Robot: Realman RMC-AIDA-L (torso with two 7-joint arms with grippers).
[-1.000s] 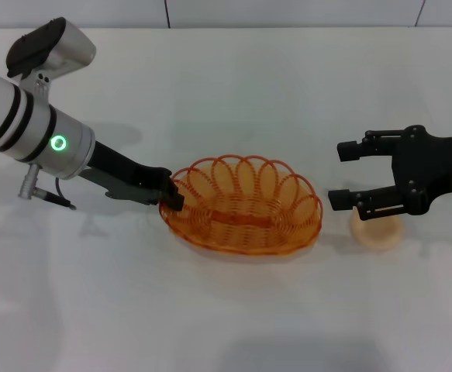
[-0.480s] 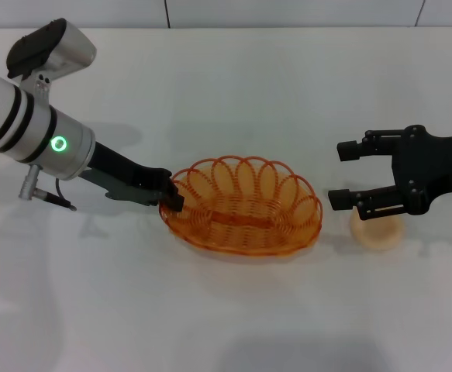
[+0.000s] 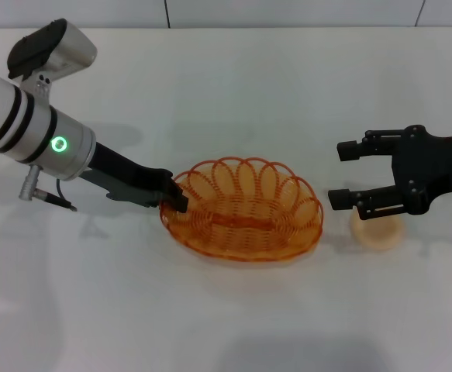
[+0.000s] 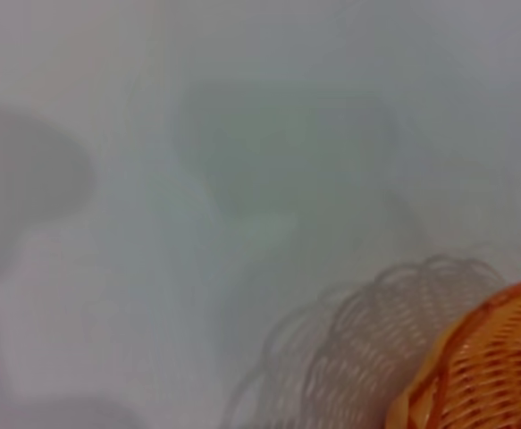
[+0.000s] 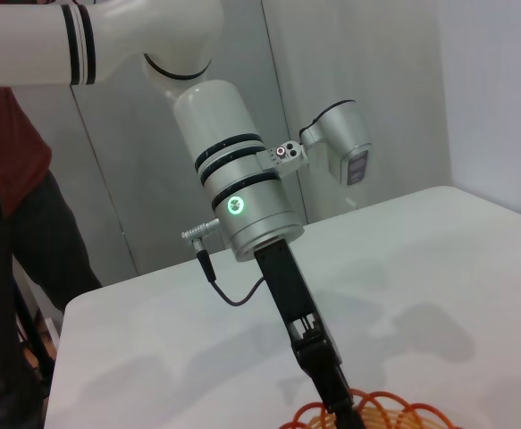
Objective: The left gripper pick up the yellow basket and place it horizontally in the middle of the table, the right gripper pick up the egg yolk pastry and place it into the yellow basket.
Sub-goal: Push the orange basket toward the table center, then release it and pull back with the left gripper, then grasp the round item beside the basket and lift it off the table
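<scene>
The left gripper [image 3: 177,199] grips the basket [image 3: 243,209] rim mid-table, placement nearly done. The right gripper [image 3: 348,175] hangs spread above the pastry [image 3: 378,233], step 2 unstarted.

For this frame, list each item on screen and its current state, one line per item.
left gripper: shut on the rim at the yellow basket's left end.
yellow basket: upright near the middle of the table, lying lengthwise left to right, nothing inside.
right gripper: jaws open, poised beside the pastry, holding nothing.
egg yolk pastry: on the table right of the basket, outside it.
table: white, bearing the basket and pastry.
</scene>
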